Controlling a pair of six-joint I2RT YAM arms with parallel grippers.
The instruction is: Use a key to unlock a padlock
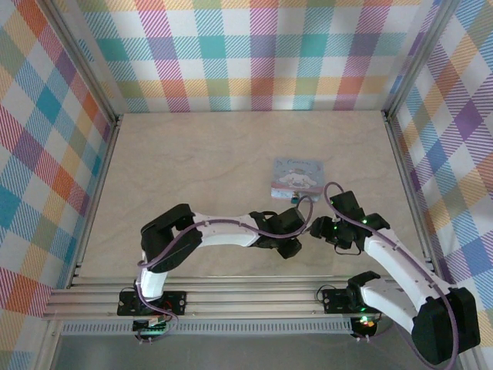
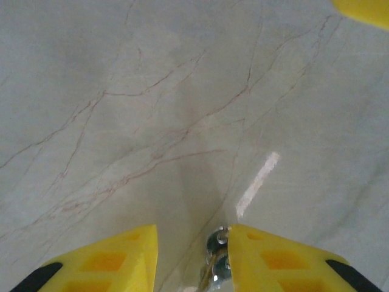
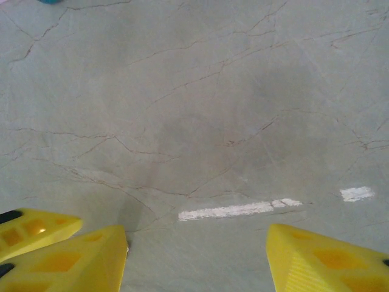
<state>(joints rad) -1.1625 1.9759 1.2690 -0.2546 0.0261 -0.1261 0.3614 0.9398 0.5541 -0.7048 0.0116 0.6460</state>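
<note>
A pale blue square box (image 1: 299,175) with a cartoon picture on its lid lies flat on the table (image 1: 200,154), right of the middle and well apart from the walls. The table is a light beige, marble-like surface crossed by thin brownish veins. In the close views a few bright white streaks of reflected light lie on it. Walls (image 1: 254,54) in a pastel plaid of pink, teal, orange and purple close off the back and both sides. Metal posts (image 1: 83,58) run along the corners, and ribbed metal rails (image 1: 246,297) cross the near edge.
</note>
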